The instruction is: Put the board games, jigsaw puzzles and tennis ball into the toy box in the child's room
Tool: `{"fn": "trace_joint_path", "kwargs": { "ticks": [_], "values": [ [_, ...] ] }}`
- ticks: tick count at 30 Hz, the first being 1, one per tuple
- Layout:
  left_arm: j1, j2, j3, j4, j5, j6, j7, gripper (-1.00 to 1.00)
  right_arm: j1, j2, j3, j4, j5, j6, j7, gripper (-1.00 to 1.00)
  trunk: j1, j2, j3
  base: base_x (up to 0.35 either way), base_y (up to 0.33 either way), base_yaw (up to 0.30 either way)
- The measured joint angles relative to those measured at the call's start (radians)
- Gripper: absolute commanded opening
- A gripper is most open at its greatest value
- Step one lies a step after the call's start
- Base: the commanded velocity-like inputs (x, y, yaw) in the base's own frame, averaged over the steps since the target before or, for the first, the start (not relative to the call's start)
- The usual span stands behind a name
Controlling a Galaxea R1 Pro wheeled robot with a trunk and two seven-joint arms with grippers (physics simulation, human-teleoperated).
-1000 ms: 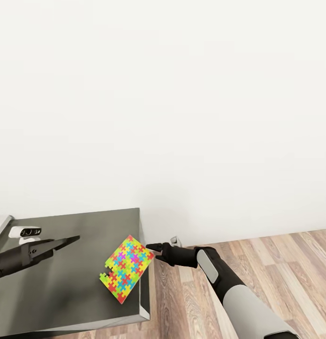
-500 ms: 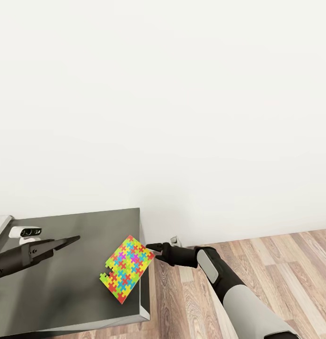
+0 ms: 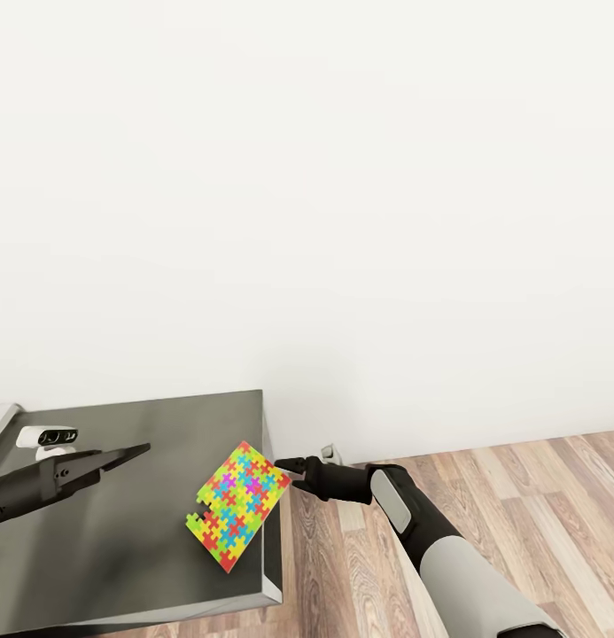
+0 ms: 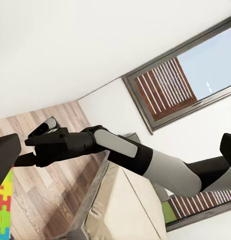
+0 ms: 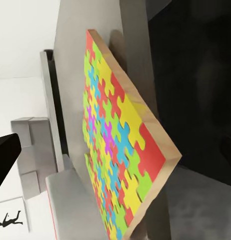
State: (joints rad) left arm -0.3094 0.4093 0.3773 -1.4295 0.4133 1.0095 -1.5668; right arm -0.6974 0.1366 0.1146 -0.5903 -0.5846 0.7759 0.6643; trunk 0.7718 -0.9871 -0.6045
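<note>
- The black right gripper [image 3: 284, 463], at lower centre of the head view, reaches leftward; its fingertips sit at the near right corner of the multicoloured jigsaw puzzle square [image 3: 238, 507]. The fingers are wide open and do not clamp the edge.
- The black left gripper [image 3: 134, 453], at the lower left of the head view, hovers over the dark-grey counter top [image 3: 120, 549]. Its slim fingers are wide apart and hold nothing.
- The puzzle square sits at the counter's right edge, well apart from the left gripper. In the right wrist view the thin wooden-edged puzzle [image 5: 120, 145] appears tilted, one corner raised off the grey surface.
- In the left wrist view the right arm's black and white forearm [image 4: 120, 150] crosses the middle of the frame, and a sliver of the puzzle [image 4: 3, 205] shows at the lower left.
- No brand, label or readable writing shows on the puzzle or counter.
- A small black figure silhouette picture [image 5: 10, 218] hangs at the lower left of the right wrist view.
- The wood-plank floor [image 3: 519, 496] fills the lower right of the head view, below a plain white wall [image 3: 342, 177].
</note>
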Motion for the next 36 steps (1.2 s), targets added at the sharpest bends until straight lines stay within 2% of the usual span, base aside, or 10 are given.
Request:
{"fn": "trace_joint_path", "kwargs": {
  "ticks": [14, 25, 36],
  "values": [
    [0.0, 0.0, -0.001, 0.0, 0.0, 0.0, 0.0, 1.0, 0.0, 0.0, 0.0, 0.0, 0.0, 0.0, 0.0, 1.0, 0.054, -0.098, -0.044, 0.0, 0.0, 0.0],
    [0.0, 0.0, 0.0, 0.0, 0.0, 0.0, 0.0, 1.0, 0.0, 0.0, 0.0, 0.0, 0.0, 0.0, 0.0, 1.0, 0.054, -0.098, -0.044, 0.0, 0.003, 0.0],
    [0.004, 0.0, 0.0, 0.0, 0.0, 0.0, 0.0, 1.0, 0.0, 0.001, 0.0, -0.002, 0.0, 0.001, 0.0, 1.0, 0.054, -0.098, -0.044, 0.0, 0.094, 0.0]
  ]
}}
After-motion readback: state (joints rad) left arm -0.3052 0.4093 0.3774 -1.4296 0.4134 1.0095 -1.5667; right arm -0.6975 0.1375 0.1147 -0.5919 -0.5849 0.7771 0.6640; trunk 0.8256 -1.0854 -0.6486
